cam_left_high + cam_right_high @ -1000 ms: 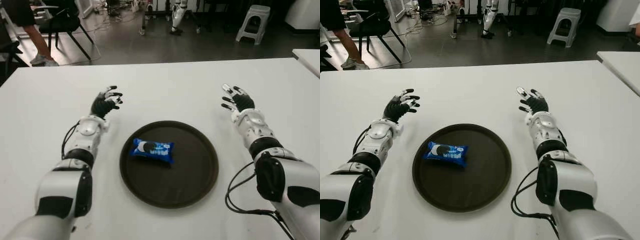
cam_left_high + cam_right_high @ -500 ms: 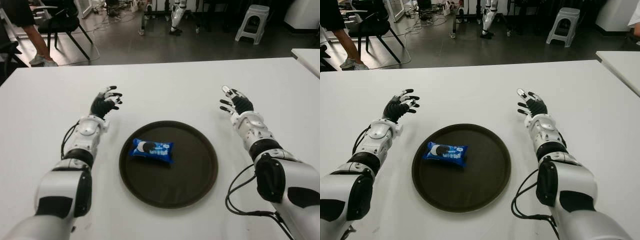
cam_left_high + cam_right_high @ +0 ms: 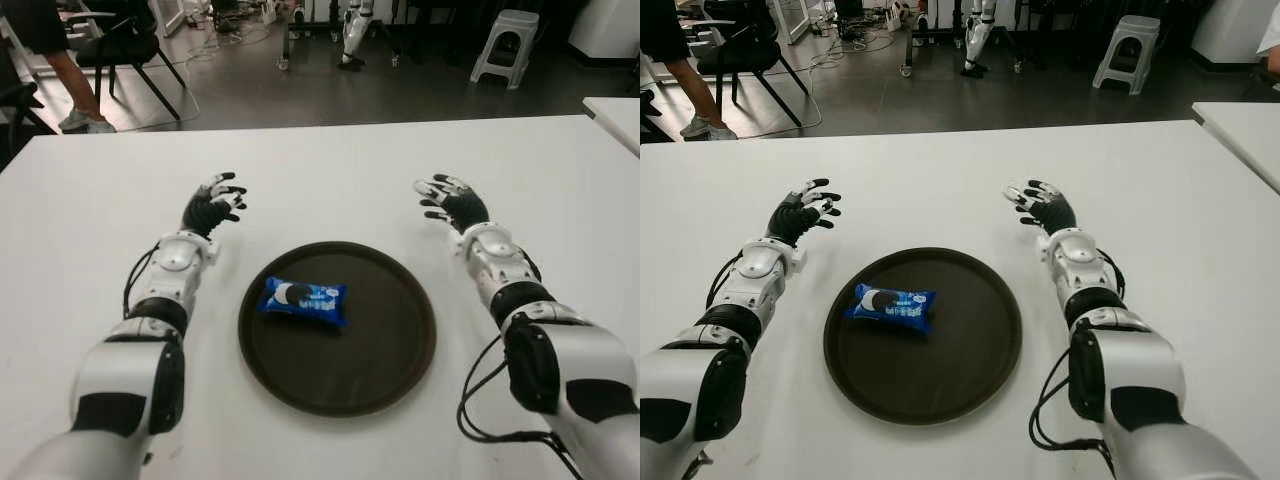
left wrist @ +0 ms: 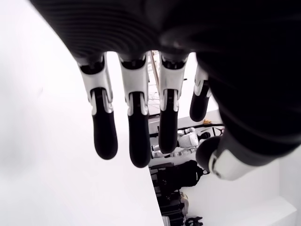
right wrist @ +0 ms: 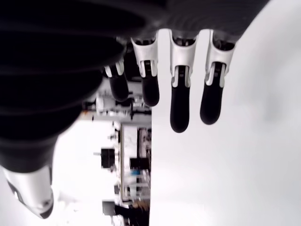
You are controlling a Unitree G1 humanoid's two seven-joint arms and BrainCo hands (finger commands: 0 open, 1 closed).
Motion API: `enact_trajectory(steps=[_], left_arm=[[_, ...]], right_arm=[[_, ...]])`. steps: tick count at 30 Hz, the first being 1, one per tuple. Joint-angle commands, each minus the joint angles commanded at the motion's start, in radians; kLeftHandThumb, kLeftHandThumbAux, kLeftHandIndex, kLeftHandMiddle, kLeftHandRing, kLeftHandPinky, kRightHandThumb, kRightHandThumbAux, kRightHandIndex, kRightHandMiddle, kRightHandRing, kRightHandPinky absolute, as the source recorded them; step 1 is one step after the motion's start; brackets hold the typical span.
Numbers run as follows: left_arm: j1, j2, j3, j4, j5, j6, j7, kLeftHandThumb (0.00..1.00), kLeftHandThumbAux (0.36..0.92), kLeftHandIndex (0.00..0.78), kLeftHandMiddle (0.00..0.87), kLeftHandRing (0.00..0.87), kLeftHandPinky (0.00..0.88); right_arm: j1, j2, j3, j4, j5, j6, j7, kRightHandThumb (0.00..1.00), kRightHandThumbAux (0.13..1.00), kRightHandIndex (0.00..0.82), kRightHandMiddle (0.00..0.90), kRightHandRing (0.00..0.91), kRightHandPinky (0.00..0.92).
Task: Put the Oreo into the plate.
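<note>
while both hands hover spread and empty, the oreo [image 3: 304, 299] lies between them on the plate [image 3: 390, 360].

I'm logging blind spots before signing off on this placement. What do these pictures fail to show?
- Underside of the Oreo pack: hidden against the plate, both eye views.
- Small print on the pack: too small in the eye views.
- Pack and plate: absent from both wrist views, which show only the open fingers of the left hand and right hand.

bare table [image 3: 330, 170] surrounds the plate [image 3: 400, 340]; only the oreo [image 3: 304, 299] lies inside.
</note>
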Motion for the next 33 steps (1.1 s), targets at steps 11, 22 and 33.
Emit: enact_trajectory(steps=[11,22,33], left_arm=[[-0.001,-0.001,0.002,0.001,-0.001,0.002,-0.009,0.248,0.624,0.176,0.32,0.39,0.464],[0.0,0.001,-0.001,0.0,0.003,0.002,-0.011,0.231,0.628,0.187,0.327,0.39,0.455],[0.001,0.002,-0.007,0.002,0.009,-0.001,-0.01,0.225,0.635,0.187,0.325,0.387,0.445]], right_arm=[[0.01,0.002,0.014,0.001,-0.016,-0.035,-0.002,0.018,0.665,0.191,0.289,0.299,0.325],[0.015,0.002,0.033,0.001,-0.038,-0.059,-0.038,0.027,0.652,0.196,0.3,0.314,0.335],[0.023,0.001,0.053,0.002,-0.065,-0.077,-0.053,0.043,0.657,0.196,0.3,0.31,0.332]])
